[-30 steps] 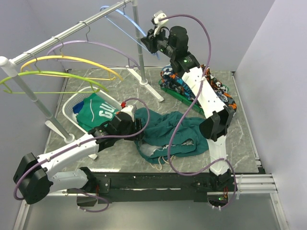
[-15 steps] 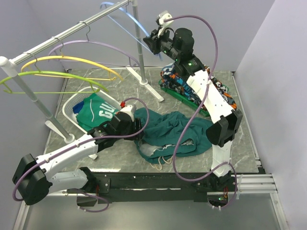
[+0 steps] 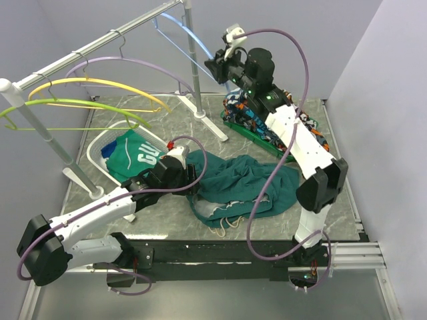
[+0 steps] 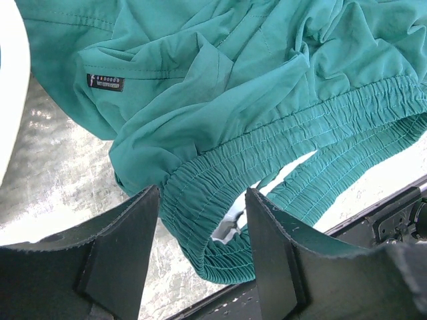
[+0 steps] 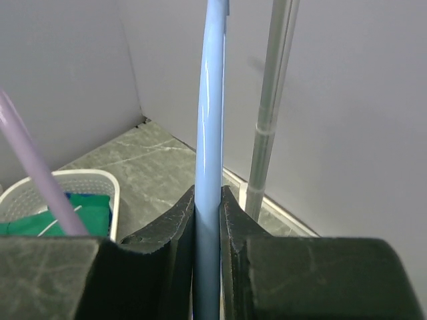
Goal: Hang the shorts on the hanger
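The dark teal-green shorts (image 3: 240, 187) lie crumpled on the table at centre, waistband and pale drawstring toward the near edge. In the left wrist view the elastic waistband (image 4: 280, 143) lies between and beyond my open left gripper (image 4: 203, 233), which is empty. In the top view the left gripper (image 3: 193, 179) sits at the shorts' left edge. The light-blue hanger (image 3: 183, 30) is by the rail's far end. My right gripper (image 3: 217, 63) is shut on its blue bar (image 5: 210, 133), held high above the table.
A rail (image 3: 87, 53) holds purple (image 3: 133, 63), yellow (image 3: 100, 83) and green (image 3: 67, 105) hangers. A white basket (image 3: 100, 150) holds a green lettered garment. A green tray (image 3: 257, 140) of patterned clothes lies far right. The rail's post (image 5: 270, 113) stands beside the blue bar.
The right arm has moved to the right and a little toward the camera with the blue hanger in its grip; the hanger has shifted right along the rail end. The left arm is still.
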Controlling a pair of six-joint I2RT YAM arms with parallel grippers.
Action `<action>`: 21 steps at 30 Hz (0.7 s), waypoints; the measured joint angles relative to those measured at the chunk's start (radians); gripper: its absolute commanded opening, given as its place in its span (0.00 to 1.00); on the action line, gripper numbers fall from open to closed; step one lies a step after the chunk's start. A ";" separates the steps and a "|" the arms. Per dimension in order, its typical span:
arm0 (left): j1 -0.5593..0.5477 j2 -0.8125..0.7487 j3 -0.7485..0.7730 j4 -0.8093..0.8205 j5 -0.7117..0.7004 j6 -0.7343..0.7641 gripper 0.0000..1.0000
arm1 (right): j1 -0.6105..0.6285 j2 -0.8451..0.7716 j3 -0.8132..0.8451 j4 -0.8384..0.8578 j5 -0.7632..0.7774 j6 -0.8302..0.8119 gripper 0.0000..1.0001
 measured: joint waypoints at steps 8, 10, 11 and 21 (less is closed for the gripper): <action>0.000 0.000 -0.001 0.001 -0.001 -0.008 0.58 | 0.000 -0.192 -0.240 0.054 0.031 0.014 0.00; 0.000 0.000 -0.001 0.001 -0.001 -0.013 0.57 | 0.000 -0.253 -0.308 0.068 0.048 0.023 0.00; 0.000 0.000 -0.001 0.001 -0.002 -0.015 0.57 | 0.000 -0.288 -0.348 0.077 0.062 0.029 0.00; 0.000 -0.054 -0.057 -0.003 -0.018 -0.028 0.56 | 0.000 -0.771 -0.802 0.013 0.201 0.146 0.00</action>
